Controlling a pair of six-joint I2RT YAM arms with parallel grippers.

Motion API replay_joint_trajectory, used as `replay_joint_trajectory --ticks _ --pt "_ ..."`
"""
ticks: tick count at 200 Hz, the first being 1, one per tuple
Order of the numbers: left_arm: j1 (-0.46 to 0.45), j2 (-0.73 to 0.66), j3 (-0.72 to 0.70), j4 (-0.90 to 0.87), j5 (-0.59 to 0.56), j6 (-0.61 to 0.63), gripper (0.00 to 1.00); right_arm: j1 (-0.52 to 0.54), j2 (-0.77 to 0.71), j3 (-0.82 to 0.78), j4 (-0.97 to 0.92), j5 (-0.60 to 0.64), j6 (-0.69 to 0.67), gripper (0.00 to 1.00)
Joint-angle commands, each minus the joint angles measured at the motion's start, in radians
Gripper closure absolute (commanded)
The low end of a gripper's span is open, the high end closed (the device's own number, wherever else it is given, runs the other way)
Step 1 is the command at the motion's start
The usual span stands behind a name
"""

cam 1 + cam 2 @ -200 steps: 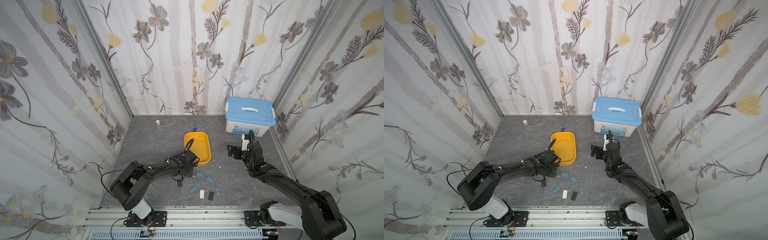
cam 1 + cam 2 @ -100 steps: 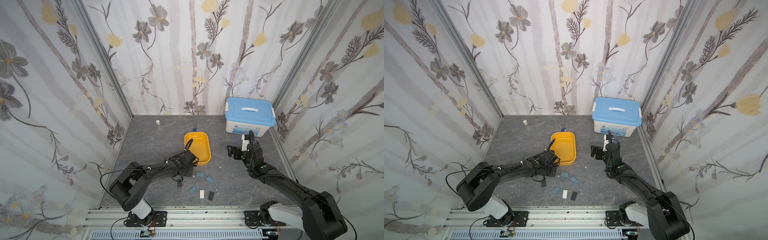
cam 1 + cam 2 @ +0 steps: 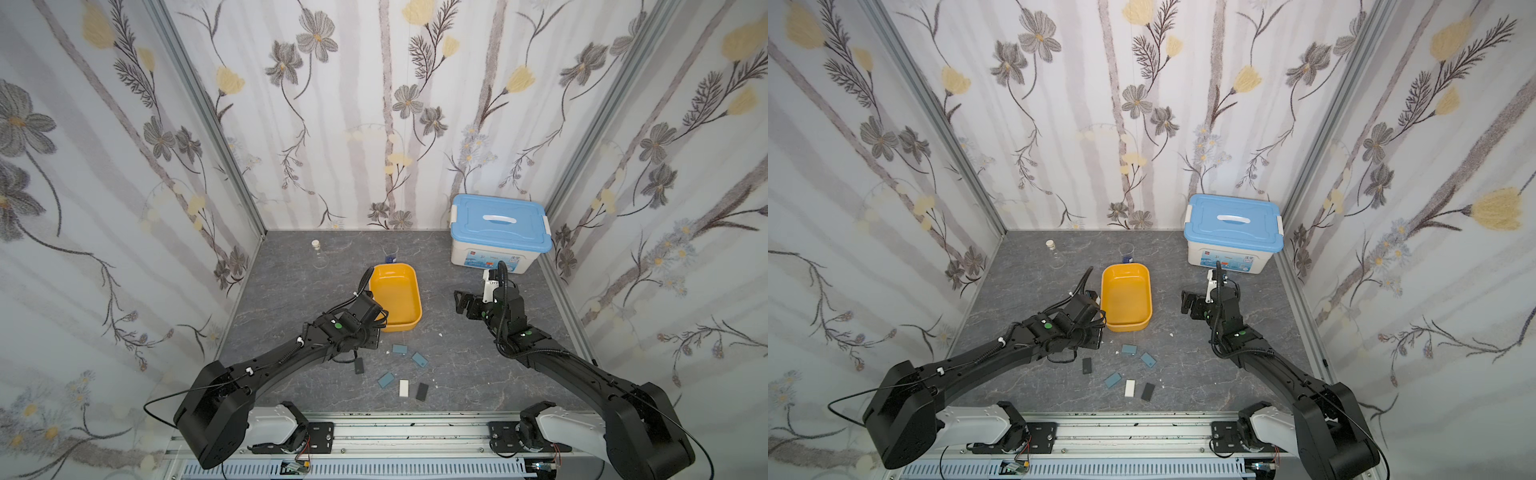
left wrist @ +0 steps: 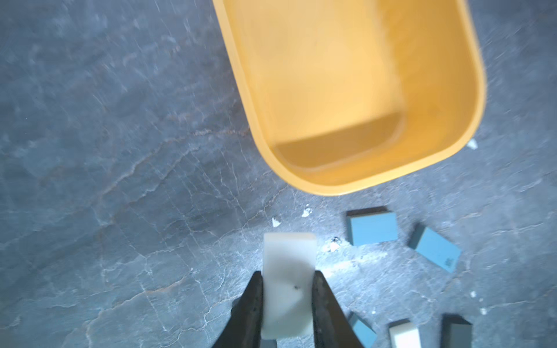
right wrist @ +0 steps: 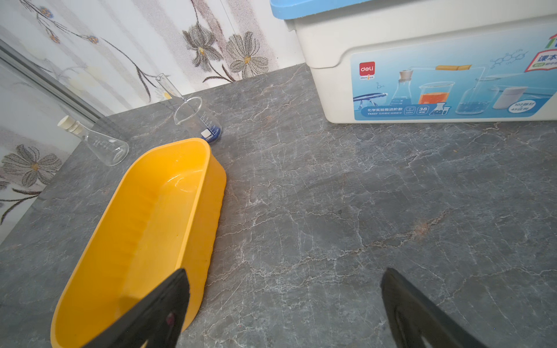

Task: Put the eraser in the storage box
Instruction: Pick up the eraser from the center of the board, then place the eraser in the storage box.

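bright, even light with soft shadows. the left wrist view is blurred; a glare streak shines inside the storage box (image 5: 168,229).

A: Where do the top views sit?

B: High over the near edge, tilted down toward the back wall (image 3: 353,124); both take in the whole table (image 3: 457,374).

A: And the wrist views?

B: Close in. The left wrist view looks straight down on the near end of the tub (image 4: 331,75); the right wrist view looks low across the table toward the back, and shares that tub.
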Motion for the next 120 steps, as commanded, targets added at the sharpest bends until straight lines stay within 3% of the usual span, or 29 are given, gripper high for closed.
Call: replay_joint_trajectory --ticks 1,57,120 --pt "0.014 -0.009 0.066 -0.070 -0.031 0.008 0.71 -0.001 0.003 0.006 0.022 0.021 0.010 0.00" --pt "0.069 0.142 0.239 -0.031 -0.010 0.054 0.71 0.000 0.004 0.020 0.017 0.038 0.001 0.00" --pt "0.121 0.510 0.497 0.059 0.057 0.062 0.72 -0.004 0.042 0.047 0.017 0.044 -0.013 0.00"
